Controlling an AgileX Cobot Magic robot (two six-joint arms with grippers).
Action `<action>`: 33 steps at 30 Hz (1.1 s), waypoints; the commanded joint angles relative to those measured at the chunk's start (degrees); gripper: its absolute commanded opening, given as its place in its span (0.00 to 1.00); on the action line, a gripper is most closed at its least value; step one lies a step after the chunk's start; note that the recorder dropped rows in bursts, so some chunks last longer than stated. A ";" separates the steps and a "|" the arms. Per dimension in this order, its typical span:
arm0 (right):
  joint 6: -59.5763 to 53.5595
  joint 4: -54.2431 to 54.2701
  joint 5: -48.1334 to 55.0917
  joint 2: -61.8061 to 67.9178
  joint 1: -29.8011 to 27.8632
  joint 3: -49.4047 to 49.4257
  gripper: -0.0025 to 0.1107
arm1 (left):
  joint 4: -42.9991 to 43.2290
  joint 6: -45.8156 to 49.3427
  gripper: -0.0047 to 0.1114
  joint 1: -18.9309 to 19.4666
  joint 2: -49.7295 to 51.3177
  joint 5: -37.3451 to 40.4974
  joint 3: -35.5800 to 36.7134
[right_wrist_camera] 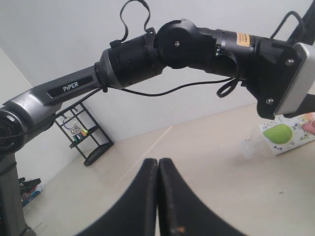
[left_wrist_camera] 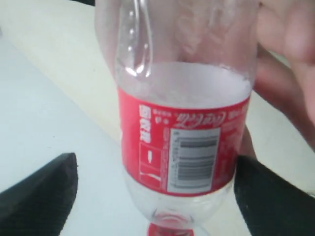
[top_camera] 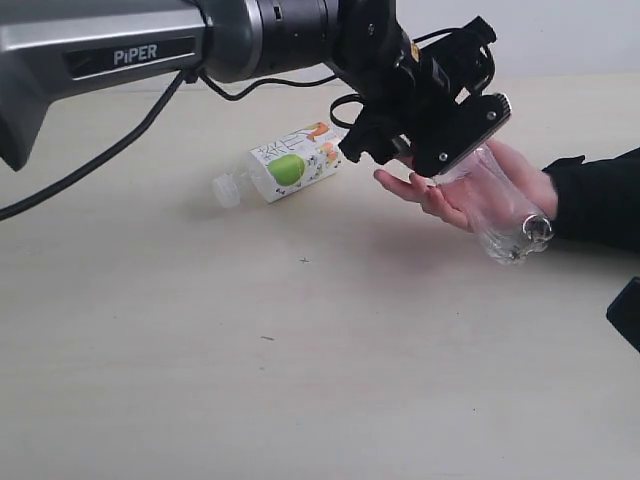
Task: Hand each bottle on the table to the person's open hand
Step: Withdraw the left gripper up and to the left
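1. Your left gripper (top_camera: 425,160) gapes wide around one red-label bottle (left_wrist_camera: 184,147), which lies in the one open hand (top_camera: 450,200) at the right.
2. One fruit-print bottle (top_camera: 290,165) lies on the table (top_camera: 300,380), left of that.
3. Your right gripper (right_wrist_camera: 158,162) is closed and empty.

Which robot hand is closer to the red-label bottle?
Left. The left gripper sits open around the red-label bottle, which lies in the person's hand. The right gripper is shut and stands apart from it, above the table.

Red-label btl (top_camera: 505,225) lying across open palm (top_camera: 445,198); fruit-print btl (top_camera: 285,165) on side, table (top_camera: 300,350).
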 commanded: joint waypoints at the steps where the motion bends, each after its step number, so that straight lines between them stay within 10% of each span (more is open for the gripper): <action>1: 0.04 0.28 0.21 -0.34 -0.15 0.31 0.02 | 0.00 -4.23 0.75 0.41 -2.65 1.39 -0.22; 17: 0.04 0.28 0.21 -0.34 -0.15 0.31 0.02 | 0.45 -40.38 0.75 0.66 -12.06 4.99 -0.22; 26: 0.04 0.28 0.21 -0.34 -0.15 0.31 0.02 | 0.58 -49.09 0.74 0.66 -16.69 24.55 -0.22; 29: 0.04 0.28 0.21 -0.34 -0.15 0.31 0.02 | 0.58 -53.22 0.59 0.90 -17.09 30.09 -0.22; 33: 0.04 0.28 0.21 -0.34 -0.15 0.31 0.02 | 0.65 -61.26 0.09 1.85 -17.23 35.40 -0.22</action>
